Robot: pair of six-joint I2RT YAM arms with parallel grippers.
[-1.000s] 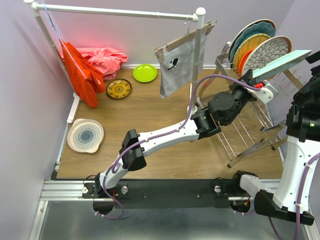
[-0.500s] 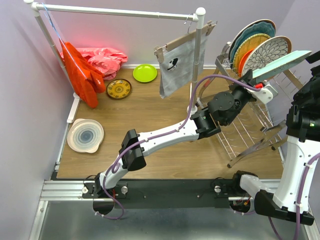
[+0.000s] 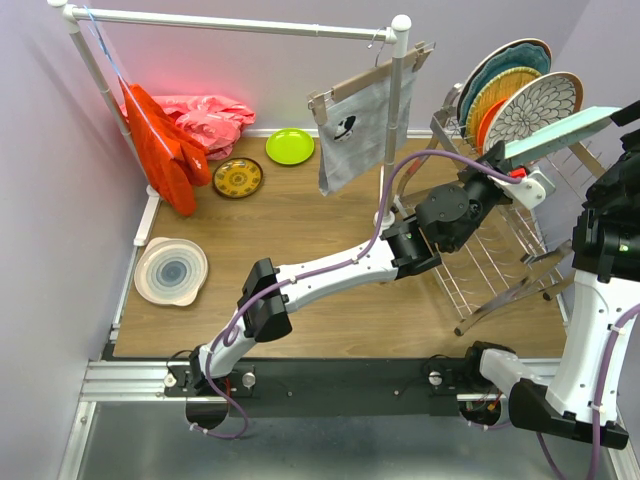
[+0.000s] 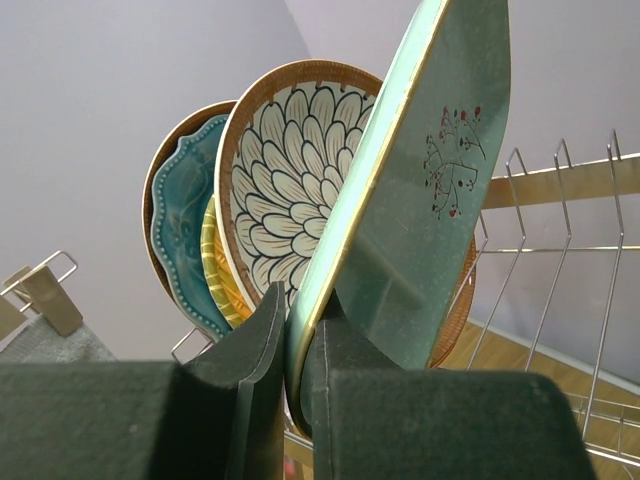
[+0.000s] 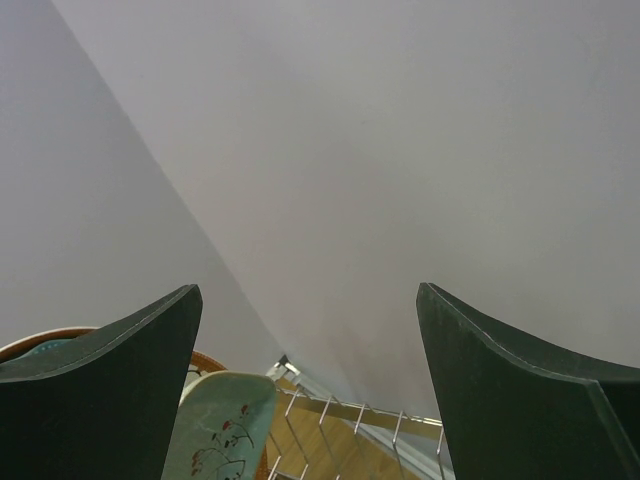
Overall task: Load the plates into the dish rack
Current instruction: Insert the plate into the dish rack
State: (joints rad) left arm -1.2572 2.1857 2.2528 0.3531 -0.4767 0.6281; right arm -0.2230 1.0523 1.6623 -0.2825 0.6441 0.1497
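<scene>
Mint rectangular tray (image 4: pixel 430 180) is being clenched edgewise in left gripper (image 4: pixel 300 312) jaws for slotting into chrome wire dish rack (image 3: pixel 500 290); right gripper (image 5: pixel 308 292) jaws released.

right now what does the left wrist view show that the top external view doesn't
Left wrist only: the red sprig printed on the mint tray, and the left gripper pinching its edge up close. Top external only: the lime green plate, the yellow-brown patterned plate and the white ringed plate lying on the table. Both: the mint tray, the floral plate, the teal plate, the dish rack.
</scene>
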